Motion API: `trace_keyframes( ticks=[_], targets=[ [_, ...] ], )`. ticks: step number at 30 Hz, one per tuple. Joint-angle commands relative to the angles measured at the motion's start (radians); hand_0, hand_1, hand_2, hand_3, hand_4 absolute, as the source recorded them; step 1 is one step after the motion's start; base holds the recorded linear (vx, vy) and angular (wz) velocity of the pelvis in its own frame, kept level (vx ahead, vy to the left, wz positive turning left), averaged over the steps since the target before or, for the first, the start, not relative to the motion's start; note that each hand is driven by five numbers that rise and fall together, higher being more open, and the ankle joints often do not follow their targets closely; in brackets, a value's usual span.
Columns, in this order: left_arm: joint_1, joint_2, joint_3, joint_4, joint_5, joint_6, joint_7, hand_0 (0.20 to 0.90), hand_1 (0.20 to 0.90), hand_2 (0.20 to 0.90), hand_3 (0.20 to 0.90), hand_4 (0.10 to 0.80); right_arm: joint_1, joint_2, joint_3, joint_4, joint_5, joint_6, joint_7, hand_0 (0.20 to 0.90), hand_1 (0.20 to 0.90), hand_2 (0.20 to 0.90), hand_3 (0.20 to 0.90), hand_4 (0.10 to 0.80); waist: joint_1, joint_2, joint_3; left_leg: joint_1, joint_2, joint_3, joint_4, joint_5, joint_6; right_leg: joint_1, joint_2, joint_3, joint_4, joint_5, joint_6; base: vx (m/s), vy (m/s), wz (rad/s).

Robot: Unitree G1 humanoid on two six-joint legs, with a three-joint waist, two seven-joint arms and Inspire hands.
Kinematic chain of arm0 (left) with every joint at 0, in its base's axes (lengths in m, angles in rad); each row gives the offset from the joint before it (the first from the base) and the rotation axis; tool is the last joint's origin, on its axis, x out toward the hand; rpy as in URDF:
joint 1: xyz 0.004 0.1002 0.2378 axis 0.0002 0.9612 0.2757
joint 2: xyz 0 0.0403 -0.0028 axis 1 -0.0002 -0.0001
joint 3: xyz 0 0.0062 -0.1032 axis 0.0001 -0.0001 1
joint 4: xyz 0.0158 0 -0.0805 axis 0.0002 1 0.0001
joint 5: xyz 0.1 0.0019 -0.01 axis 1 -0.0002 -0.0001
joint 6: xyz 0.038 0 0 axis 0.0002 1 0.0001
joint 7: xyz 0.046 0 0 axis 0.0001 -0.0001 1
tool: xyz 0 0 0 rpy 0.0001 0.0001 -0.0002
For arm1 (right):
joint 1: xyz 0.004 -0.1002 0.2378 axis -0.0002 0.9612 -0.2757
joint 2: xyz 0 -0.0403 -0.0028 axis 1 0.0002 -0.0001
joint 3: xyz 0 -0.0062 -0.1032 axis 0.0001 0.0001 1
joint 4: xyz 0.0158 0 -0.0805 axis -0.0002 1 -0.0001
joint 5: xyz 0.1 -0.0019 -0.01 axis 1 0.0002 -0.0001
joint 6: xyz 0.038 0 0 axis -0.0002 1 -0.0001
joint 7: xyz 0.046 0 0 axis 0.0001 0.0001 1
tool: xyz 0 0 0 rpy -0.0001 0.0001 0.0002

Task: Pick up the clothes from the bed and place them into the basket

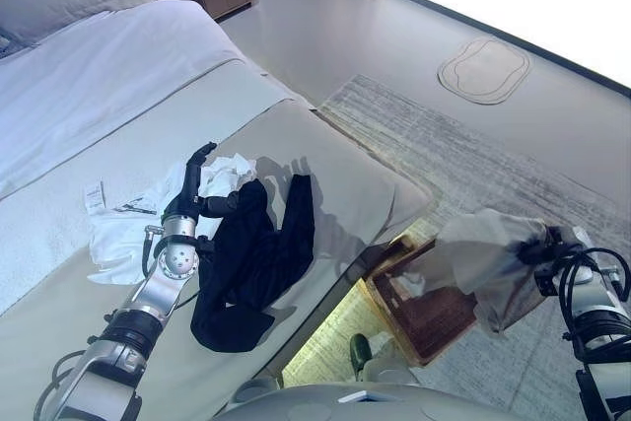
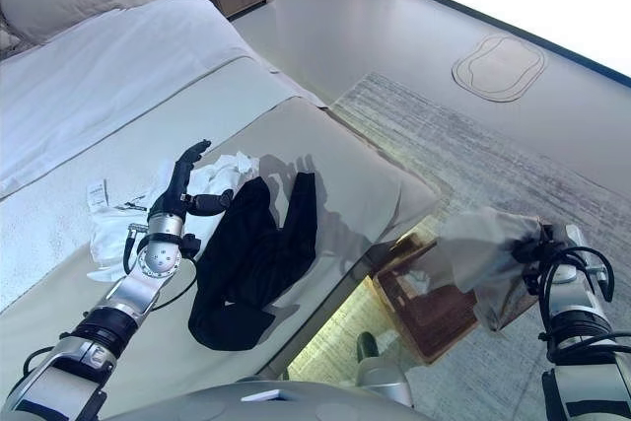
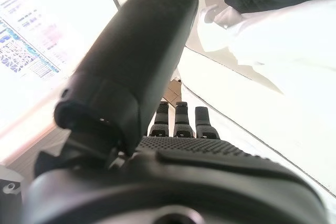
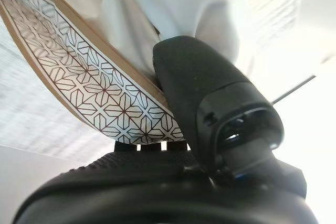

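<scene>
- Landmark: basket (image 1: 426, 317), wooden, plain rim, on the floor at the bed's (image 1: 325, 145) foot.
- Left hand (image 1: 197, 184), far left of basket, fingers straight and spread over soft white garment (image 1: 123, 229); limp black garment (image 1: 251, 258) just basket-side of it, long axis toward me.
- Right hand (image 2: 542, 244) pinches grey garment (image 1: 483, 258) hanging over basket's right edge.
- My read: drop comes next.

Black garment (image 1: 251, 263), white shirt (image 1: 123, 234), pale grey cloth (image 1: 483, 258); brown basket (image 1: 429, 317), plain rim (image 4: 100, 98)
</scene>
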Motion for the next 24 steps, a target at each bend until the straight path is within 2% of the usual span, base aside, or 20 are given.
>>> trace_keyframes(
  ticks=[1,11,13,24],
  targets=[
    [-0.069,0.04,0.016,-0.05,0.001,-0.112,0.052,0.9,0.9,0.9,0.9,0.8,-0.062,-0.072,-0.026,0.005,-0.009,-0.073,-0.032,0.3,0.3,0.3,0.2,0.1,0.016,-0.004,-0.067,-0.033,-0.02,-0.011,0.087,-0.112,0.021,-0.04,0.038,-0.033,0.136,-0.1,0.01,-0.001,-0.009,-0.03],
    [-0.073,0.031,0.006,-0.034,0.0,-0.131,0.034,0.9,0.9,0.9,0.9,0.8,-0.037,-0.042,-0.01,0.096,-0.04,-0.127,0.008,0.3,0.3,0.3,0.2,0.1,0.009,0.002,-0.066,-0.023,-0.009,0.003,0.085,-0.112,0.017,-0.036,0.04,-0.034,0.136,-0.104,0.01,-0.003,-0.006,-0.02],
    [-0.078,0.03,0.001,-0.028,0.001,-0.134,0.031,0.9,0.9,0.9,0.9,0.8,-0.039,-0.04,-0.002,0.113,-0.052,-0.126,-0.009,0.9,0.9,0.9,0.9,0.8,0.01,0.006,-0.064,-0.022,-0.009,0.002,0.081,-0.109,0.015,-0.035,0.04,-0.035,0.135,-0.103,0.011,0.0,0.0,0.0],
    [-0.074,0.034,0.001,-0.031,-0.009,-0.137,0.041,0.9,0.9,0.9,0.9,0.8,-0.036,-0.036,-0.007,0.122,-0.051,-0.098,-0.033,0.9,0.9,0.9,0.9,0.8,0.011,0.018,-0.055,-0.025,-0.004,-0.004,0.075,-0.1,0.005,-0.034,0.036,-0.046,0.135,-0.108,0.009,0.0,0.0,0.0]
  ],
)
